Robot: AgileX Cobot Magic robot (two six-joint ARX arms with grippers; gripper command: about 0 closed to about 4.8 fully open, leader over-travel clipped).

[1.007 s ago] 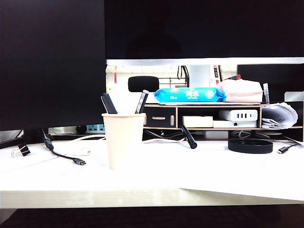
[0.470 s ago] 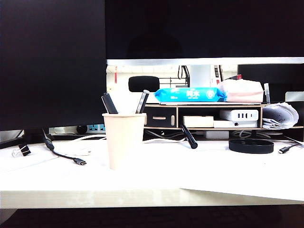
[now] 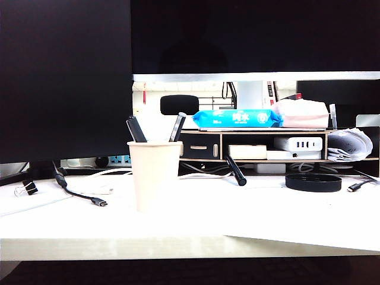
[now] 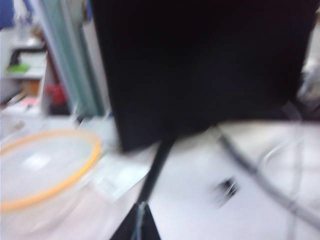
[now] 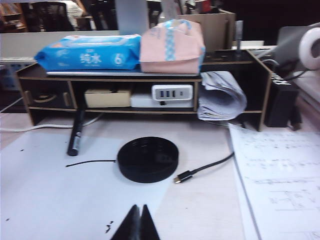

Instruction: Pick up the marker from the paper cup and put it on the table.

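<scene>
The table (image 3: 279, 222) carried the paper cup (image 3: 154, 175) near its front edge, left of centre in the exterior view, upright, no print on it. Two dark pens stood in the cup, leaning apart above the rim: one with a blunt black end (image 3: 135, 129), one with a pale grey end (image 3: 177, 126). The marker (image 3: 236, 170) lay on the table behind and right of the cup, propped against the desk organizer (image 3: 255, 145). A round black disc (image 3: 313, 181) sat further right.

Right gripper (image 5: 138, 220) hovered over the table short of the disc, fingertips pressed together, nothing between them. Left gripper (image 4: 140, 220) showed in a blurred wrist view, tips apparently together, near a clear bowl with an orange rim (image 4: 45, 175).

On the organizer lay a blue wipes pack (image 5: 90, 51); a "6" and Chinese characters were legible. Handwritten sheets (image 5: 280, 175) were unreadable.
</scene>
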